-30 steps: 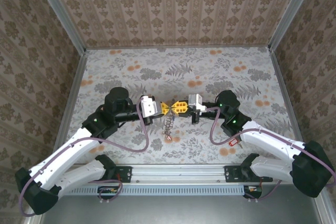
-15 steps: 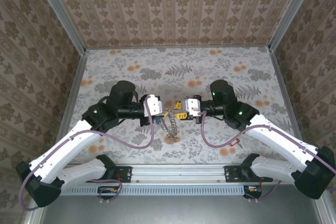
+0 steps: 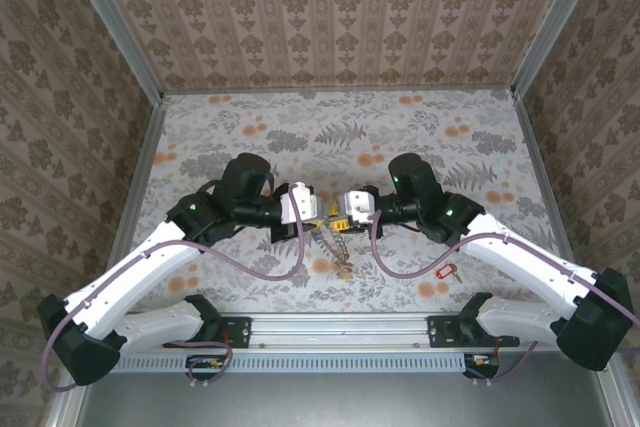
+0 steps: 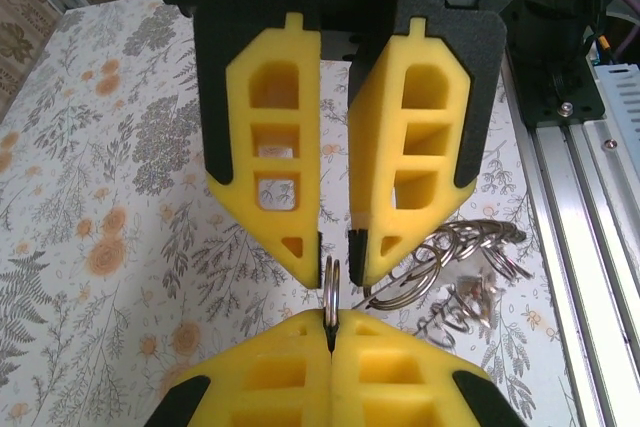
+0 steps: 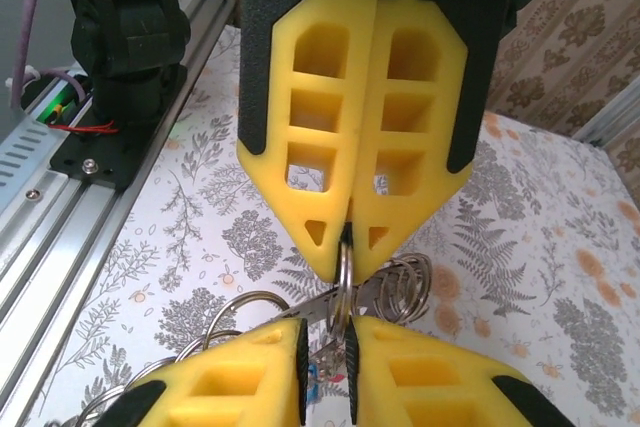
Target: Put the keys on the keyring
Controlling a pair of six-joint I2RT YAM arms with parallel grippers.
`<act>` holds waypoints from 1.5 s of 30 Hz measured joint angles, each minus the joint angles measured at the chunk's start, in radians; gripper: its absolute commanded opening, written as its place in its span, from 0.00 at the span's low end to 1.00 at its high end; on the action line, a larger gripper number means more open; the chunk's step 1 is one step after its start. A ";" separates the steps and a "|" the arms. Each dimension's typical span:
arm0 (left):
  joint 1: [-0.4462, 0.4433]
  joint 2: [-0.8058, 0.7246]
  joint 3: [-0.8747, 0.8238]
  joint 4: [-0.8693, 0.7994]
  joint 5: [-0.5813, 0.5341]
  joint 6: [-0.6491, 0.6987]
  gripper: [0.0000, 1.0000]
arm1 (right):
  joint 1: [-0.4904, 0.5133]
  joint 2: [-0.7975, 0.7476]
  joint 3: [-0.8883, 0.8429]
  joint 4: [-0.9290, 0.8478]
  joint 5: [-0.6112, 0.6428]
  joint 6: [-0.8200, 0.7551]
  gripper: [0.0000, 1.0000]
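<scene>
My left gripper [image 4: 330, 315] is shut on the rim of a thin steel keyring [image 4: 331, 282], which it holds edge-on above the table. A bunch of linked rings and a short chain [image 4: 455, 262] hangs from the keyring. My right gripper [image 5: 325, 347] faces the left one tip to tip. Its jaws stand a little apart, one on each side of the keyring [image 5: 344, 282]. In the top view both grippers [image 3: 322, 215] [image 3: 338, 213] meet over the middle of the table, and the chain [image 3: 338, 247] dangles below them. A key with a red head [image 3: 447, 270] lies on the table by the right arm.
The metal rail [image 3: 340, 327] with both arm bases runs along the near edge. Patterned walls enclose the floral table [image 3: 330, 132] on three sides, with free surface towards the back.
The right gripper was shut against the left one, then opened a little. It now straddles the ring. Both wrists shifted slightly and the hanging chain swung to the right.
</scene>
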 measured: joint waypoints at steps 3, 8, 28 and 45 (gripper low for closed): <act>0.000 0.000 0.000 0.000 0.000 0.000 0.00 | 0.005 0.008 0.000 0.003 0.004 0.008 0.20; 0.000 0.002 0.000 0.000 0.000 0.000 0.00 | 0.008 0.011 0.000 0.025 0.011 0.019 0.19; 0.003 -0.180 -0.086 0.154 -0.010 -0.052 0.28 | -0.058 -0.049 -0.259 0.620 -0.058 0.413 0.00; 0.009 -0.092 -0.087 0.261 0.018 -0.073 0.28 | -0.058 -0.056 -0.309 0.924 -0.110 0.583 0.00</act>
